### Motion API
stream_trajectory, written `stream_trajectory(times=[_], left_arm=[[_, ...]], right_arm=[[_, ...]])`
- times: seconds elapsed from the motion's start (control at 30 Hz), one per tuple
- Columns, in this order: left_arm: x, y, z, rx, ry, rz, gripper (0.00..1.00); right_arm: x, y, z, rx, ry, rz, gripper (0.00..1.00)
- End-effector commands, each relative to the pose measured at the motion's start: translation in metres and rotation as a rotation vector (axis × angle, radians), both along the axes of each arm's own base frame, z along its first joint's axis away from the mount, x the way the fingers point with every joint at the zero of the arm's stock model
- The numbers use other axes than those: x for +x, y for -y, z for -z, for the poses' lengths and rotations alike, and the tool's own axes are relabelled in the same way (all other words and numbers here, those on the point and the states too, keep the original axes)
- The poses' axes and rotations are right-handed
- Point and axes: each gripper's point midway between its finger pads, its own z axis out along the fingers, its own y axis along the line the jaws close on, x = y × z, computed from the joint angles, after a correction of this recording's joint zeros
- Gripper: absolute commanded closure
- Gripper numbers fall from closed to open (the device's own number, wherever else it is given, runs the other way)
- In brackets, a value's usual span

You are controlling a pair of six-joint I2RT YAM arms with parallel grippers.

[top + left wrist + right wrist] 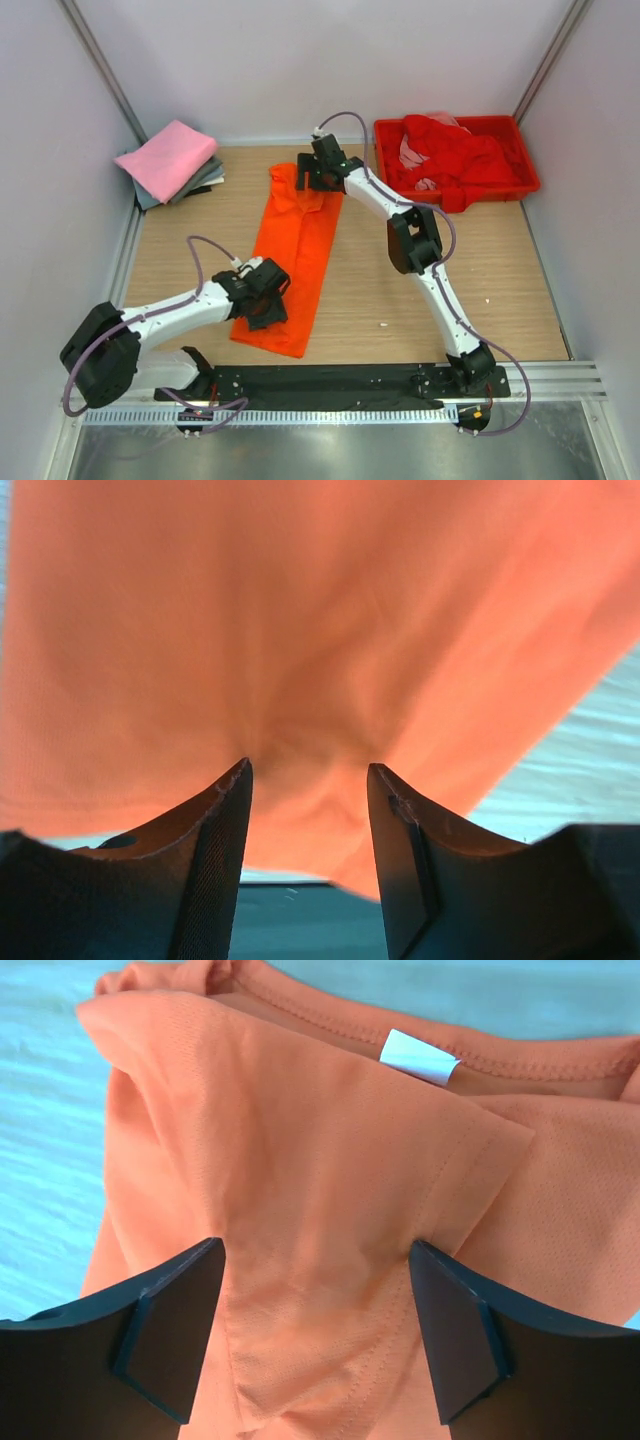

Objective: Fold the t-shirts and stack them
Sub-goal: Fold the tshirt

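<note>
Lying in a long, narrow strip on the wooden table [500,270], the orange t-shirt [295,245] is folded lengthwise and runs from the far middle down toward the near left. The right gripper [312,172] sits over the shirt's far end, at the collar [520,1058]. In its wrist view the two fingers stand wide apart with the folded sleeve cloth spread flat between them, clamped on nothing. Just inside the collar seam is a small white label [420,1057]; no writing can be read on it. The left gripper [266,305] is at the shirt's near end, on its left side. In its wrist view the fingers are apart with orange cloth puckered into the gap between them, creases running toward that spot. Whether they pinch the cloth or only press on it cannot be told.

At the far left a folded pink t-shirt [165,158] lies on top of a folded grey t-shirt [205,182]. At the far right a red tray [530,178] holds a loose heap of red t-shirts [450,155], well apart from the orange one.
</note>
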Motion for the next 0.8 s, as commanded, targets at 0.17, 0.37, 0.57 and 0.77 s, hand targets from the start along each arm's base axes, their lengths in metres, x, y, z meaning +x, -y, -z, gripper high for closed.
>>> stream_trajectory(times=[0.17, 0.37, 0.57, 0.77], left_arm=[[0.009, 0.111, -0.039, -0.117, 0.045, 0.166, 0.5], [0.025, 0.09, -0.113, -0.061, 0.227, 0.137, 0.42], [0.041, -0.009, -0.137, 0.135, 0.313, 0.041, 0.18], [0.043, -0.063, -0.098, 0.117, 0.205, -0.085, 0.19]], right_arm=[[0.063, -0.022, -0.076, 0.139, 0.342, -0.087, 0.06], [0.051, -0.002, -0.17, 0.159, 0.455, -0.109, 0.02], [-0.025, 0.07, -0.235, 0.112, 0.382, 0.082, 0.0], [-0.16, 0.099, -0.135, 0.173, -0.005, 0.128, 0.08]])
